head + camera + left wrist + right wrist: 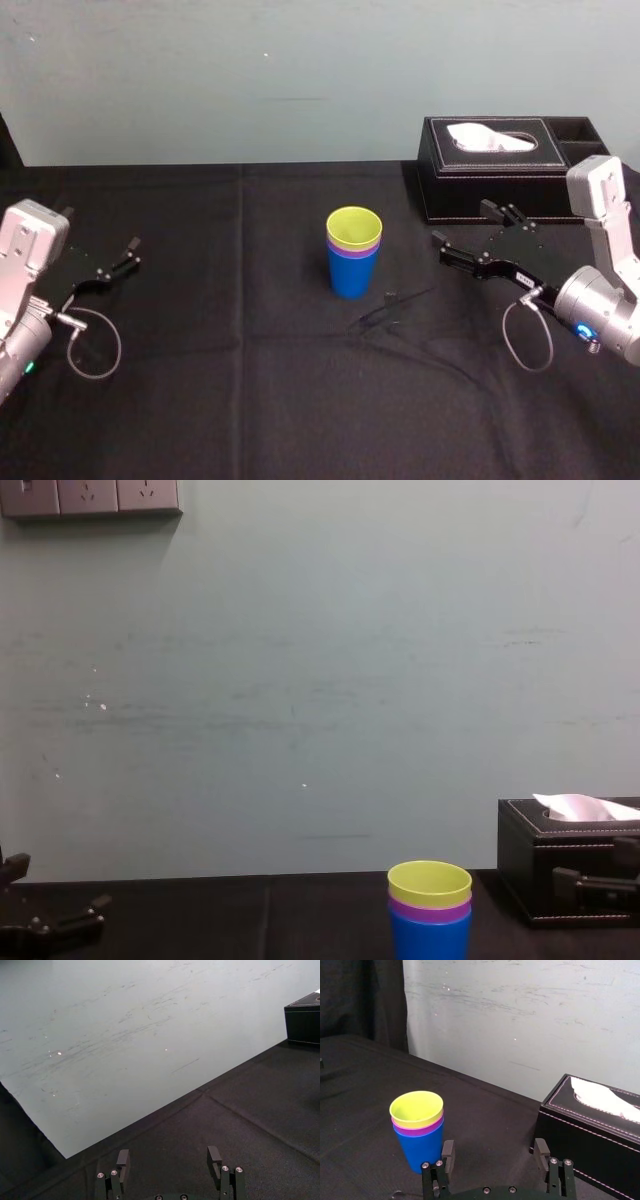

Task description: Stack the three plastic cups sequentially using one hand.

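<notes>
Black cloth (250, 400) covers the table before a pale wall. I see three smooth plastic tumblers nested upright at its middle: the bright blue cup (350, 278) at the bottom, the purple cup (353, 253) inside it, the yellow-green cup (354, 228) on top. My right gripper (495, 1145) hangs beside the stack, fingers apart and holding nothing, near the black tissue box (490, 195). My left gripper (168, 1154) sits well off to the left, fingers also apart.
</notes>
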